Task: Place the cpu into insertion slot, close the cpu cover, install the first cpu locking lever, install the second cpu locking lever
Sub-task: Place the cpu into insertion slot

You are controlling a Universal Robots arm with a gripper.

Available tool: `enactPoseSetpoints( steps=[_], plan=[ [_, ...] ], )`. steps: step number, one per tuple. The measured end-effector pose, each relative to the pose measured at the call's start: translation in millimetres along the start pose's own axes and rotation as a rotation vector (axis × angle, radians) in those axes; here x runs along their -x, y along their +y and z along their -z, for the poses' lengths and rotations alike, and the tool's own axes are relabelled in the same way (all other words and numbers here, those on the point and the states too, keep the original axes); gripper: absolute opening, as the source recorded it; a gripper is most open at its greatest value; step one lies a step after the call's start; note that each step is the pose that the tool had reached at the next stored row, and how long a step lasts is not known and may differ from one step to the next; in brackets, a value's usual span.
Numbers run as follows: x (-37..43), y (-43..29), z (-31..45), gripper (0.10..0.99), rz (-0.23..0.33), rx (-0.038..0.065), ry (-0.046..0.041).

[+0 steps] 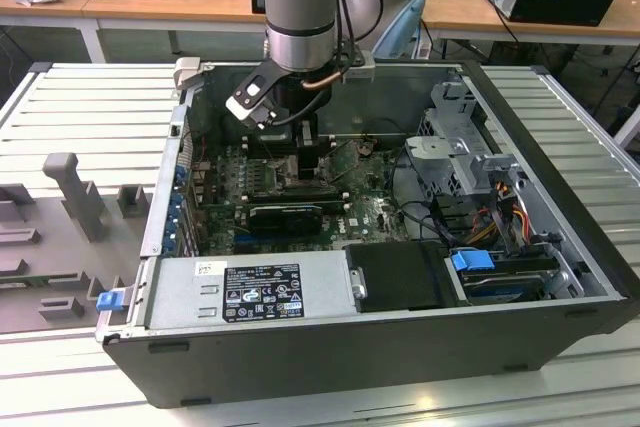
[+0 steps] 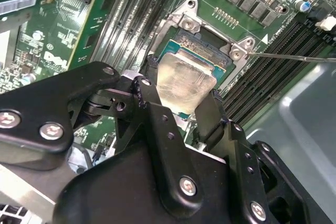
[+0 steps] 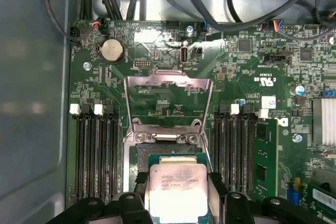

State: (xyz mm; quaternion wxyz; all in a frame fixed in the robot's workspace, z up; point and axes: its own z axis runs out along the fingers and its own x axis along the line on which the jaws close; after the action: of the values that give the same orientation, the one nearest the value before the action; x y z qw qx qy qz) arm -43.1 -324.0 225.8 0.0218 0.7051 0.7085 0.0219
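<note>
Right now the gripper is pinching the chip by two opposite edges, with one black finger pressing on each side. In both wrist views it is holding the chip over the socket. In the second wrist view the chip is sitting tilted, its far edge dipping inside the socket's metal rim; whether it is touching the contacts I cannot tell. Beyond the socket the cover is standing raised open, and the green board is showing through its window. A thin metal lever is sticking out free past one socket corner.

In the exterior view, taking the green board as a clock face, the gripper is working at twelve. A black ribbed card is lying towards six, and the grey power box is sitting further out at six. The drive cage is standing at three. All of this is lying inside the open computer case.
</note>
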Motion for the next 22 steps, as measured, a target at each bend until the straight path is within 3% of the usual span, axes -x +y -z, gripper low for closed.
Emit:
enactPoseSetpoints(
  steps=[12,22],
  plan=[
    [-5.5,-1.2,-16.3,0.529,-0.014,0.0,0.0029],
    [-8.1,-1.5,-21.1,0.529,-0.027,0.0,0.0022]
  ],
)
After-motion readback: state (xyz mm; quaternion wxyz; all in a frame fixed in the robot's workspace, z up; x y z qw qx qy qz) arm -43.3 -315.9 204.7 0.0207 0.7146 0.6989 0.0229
